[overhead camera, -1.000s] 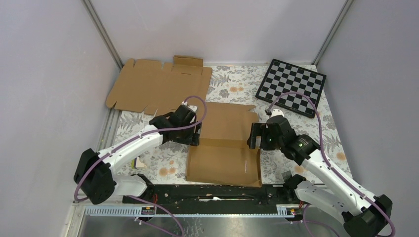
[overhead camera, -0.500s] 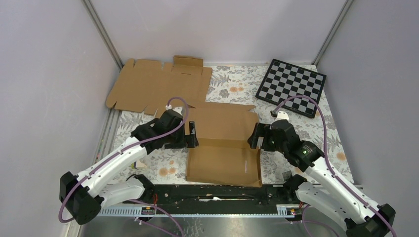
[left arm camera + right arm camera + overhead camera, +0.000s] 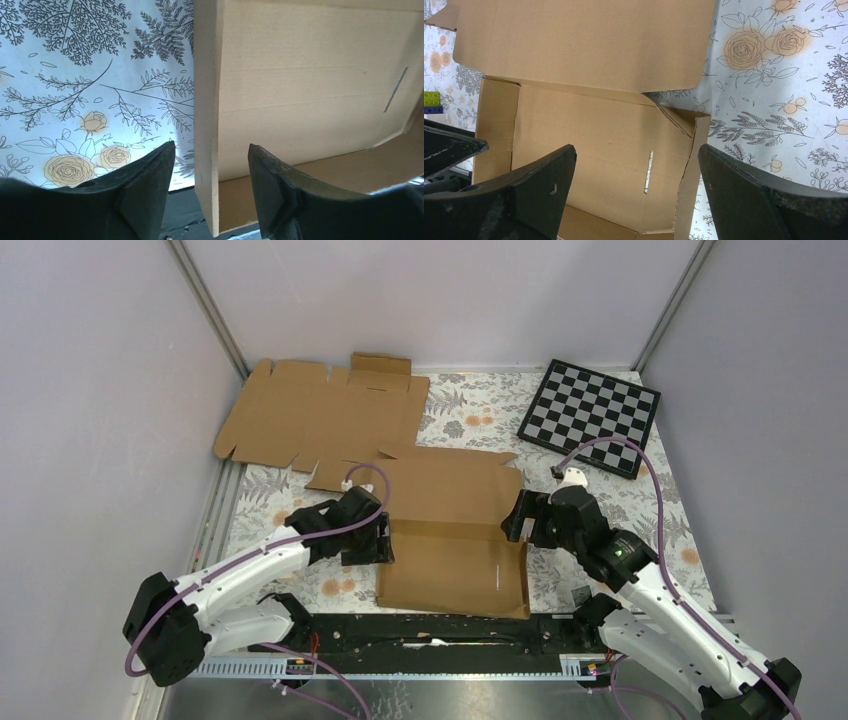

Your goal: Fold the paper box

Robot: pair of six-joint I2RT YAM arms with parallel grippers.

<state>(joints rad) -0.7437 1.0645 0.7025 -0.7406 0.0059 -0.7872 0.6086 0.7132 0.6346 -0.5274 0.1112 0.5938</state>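
the paper box (image 3: 455,565) sits half-formed between the two grippers, near the arm bases, its floor flat on the floral cloth (image 3: 470,405) and its lid flap (image 3: 450,488) lying open and flat on the far side. the left gripper (image 3: 210,146) straddles the box's raised left wall: one finger outside over the cloth, the other inside over the floor. the jaws are partly spread, with a gap showing on each side of the wall, so nothing is clamped. the right gripper (image 3: 636,150) hangs over the right end of the box with its jaws spread wide and released, holding nothing. below it the right wall stands up, creased and bent at its far corner. a thin slot (image 3: 648,172) shows in the floor between its fingers. beyond the left gripper a second flat cardboard sheet (image 3: 320,415) lies by the back-left corner, touching the lid flap's corner. beyond the right gripper, well apart, a checkerboard (image 3: 590,418) lies near the back wall.
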